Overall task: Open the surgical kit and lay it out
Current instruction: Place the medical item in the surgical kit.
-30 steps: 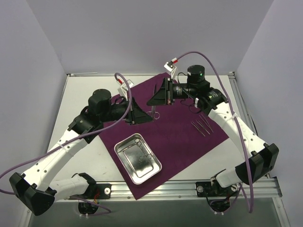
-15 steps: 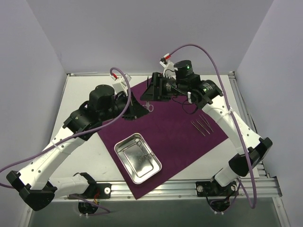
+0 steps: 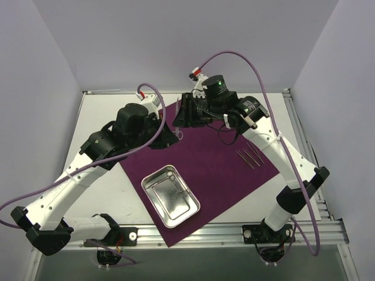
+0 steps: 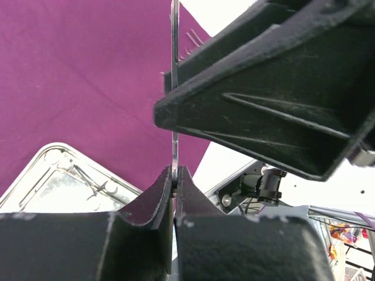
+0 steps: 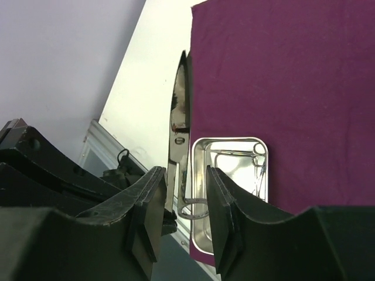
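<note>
1. Two arms meet above the far part of the purple cloth (image 3: 222,170), which lies spread flat on the counter (image 3: 105,111).
2. The left pincer (image 4: 174,178) is pressed together, pinching a pair of scissors (image 5: 179,111) held clear of the cloth.
3. The right pincer (image 5: 184,175) is spread, and the scissors sit in its gap, close to one finger.
4. The steel tray (image 3: 157,204) rests on the near part of the cloth with small tools (image 3: 179,190) inside.
5. More thin tools (image 3: 249,157) lie on the cloth's right side.
</note>
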